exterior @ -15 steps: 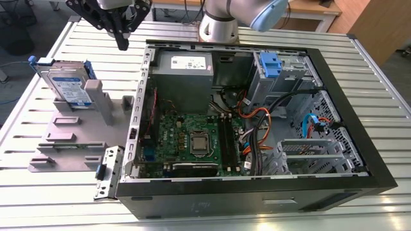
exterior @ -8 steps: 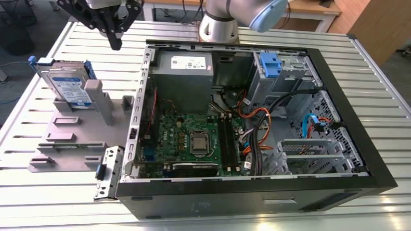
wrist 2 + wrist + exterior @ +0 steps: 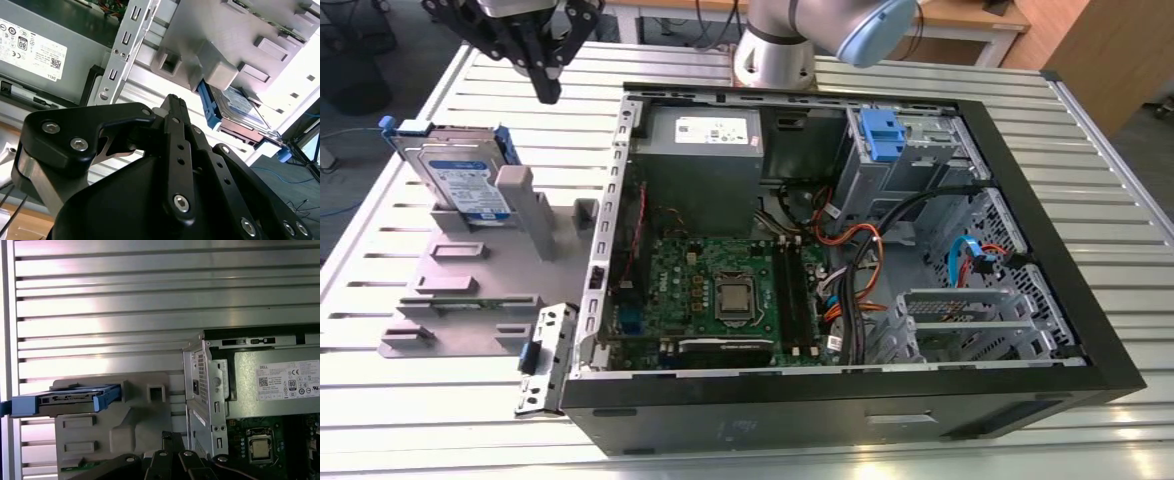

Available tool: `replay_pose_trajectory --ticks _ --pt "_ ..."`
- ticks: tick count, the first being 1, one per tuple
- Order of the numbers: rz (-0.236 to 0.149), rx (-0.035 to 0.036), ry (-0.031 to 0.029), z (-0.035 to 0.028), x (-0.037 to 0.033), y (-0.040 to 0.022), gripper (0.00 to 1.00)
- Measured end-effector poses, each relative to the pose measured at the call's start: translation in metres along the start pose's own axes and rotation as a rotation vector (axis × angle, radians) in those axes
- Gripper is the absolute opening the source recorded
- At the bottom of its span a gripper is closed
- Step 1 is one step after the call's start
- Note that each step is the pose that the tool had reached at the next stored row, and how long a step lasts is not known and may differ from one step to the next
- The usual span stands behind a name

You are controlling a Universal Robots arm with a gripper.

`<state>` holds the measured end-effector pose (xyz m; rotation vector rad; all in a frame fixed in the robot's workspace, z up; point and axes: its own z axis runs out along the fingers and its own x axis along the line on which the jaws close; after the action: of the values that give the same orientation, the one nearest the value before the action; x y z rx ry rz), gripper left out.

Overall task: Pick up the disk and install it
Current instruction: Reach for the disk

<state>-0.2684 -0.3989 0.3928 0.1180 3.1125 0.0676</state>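
The disk [image 3: 459, 178], silver with a white-and-blue label and blue side rails, stands on edge in the grey plastic stand [image 3: 474, 290] at the exterior view's left. It appears edge-on in the first wrist view [image 3: 65, 401] and tilted in the second wrist view [image 3: 235, 106]. My black gripper [image 3: 550, 93] hangs above the table behind the stand, between the disk and the case's back corner. Its fingers are shut together with nothing held [image 3: 173, 101]. It is apart from the disk.
An open computer case [image 3: 1067, 300] lies on the slatted metal table [image 3: 440, 400], with motherboard [image 3: 720, 290], grey power-supply box [image 3: 700, 150] and a drive bay with blue clips [image 3: 883, 135]. A loose metal bracket [image 3: 544, 355] lies by the case's front left corner.
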Motion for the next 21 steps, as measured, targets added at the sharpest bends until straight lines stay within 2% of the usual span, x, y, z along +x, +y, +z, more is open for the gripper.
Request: replay_pose_trajectory --ticks 7,21 --pt "0.0 0.0 0.0 -0.0002 0.006 -0.0005 0.11" --pt "0.0 0.0 0.0 -0.0002 0.0078 -0.0006 0.11"
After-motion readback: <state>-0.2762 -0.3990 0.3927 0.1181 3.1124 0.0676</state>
